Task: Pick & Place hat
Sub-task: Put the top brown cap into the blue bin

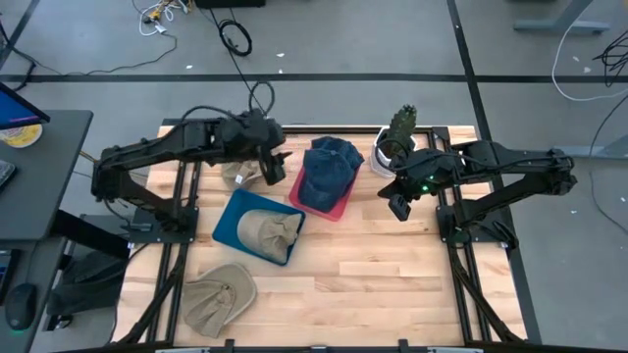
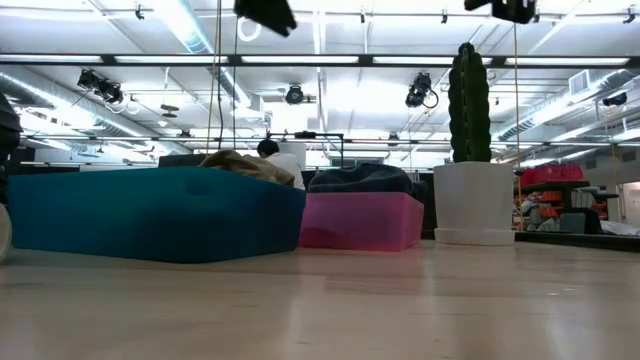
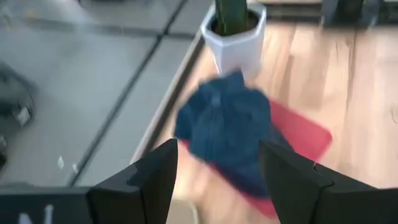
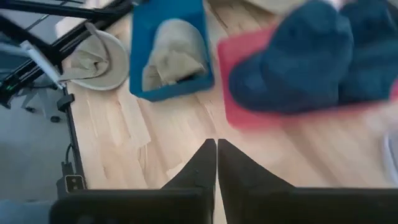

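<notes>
A crumpled dark blue hat (image 1: 329, 169) is seen piled in the pink tray (image 1: 339, 206); left gripper (image 3: 217, 180) jaws are spread, right gripper (image 4: 216, 163) jaws pressed together

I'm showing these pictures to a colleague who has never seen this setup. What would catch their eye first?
Probably the dark blue hat heaped on the pink tray at the table's far middle, beside the blue bin holding a tan hat. A potted cactus stands at the far right, and another tan hat lies loose at the near left.
</notes>
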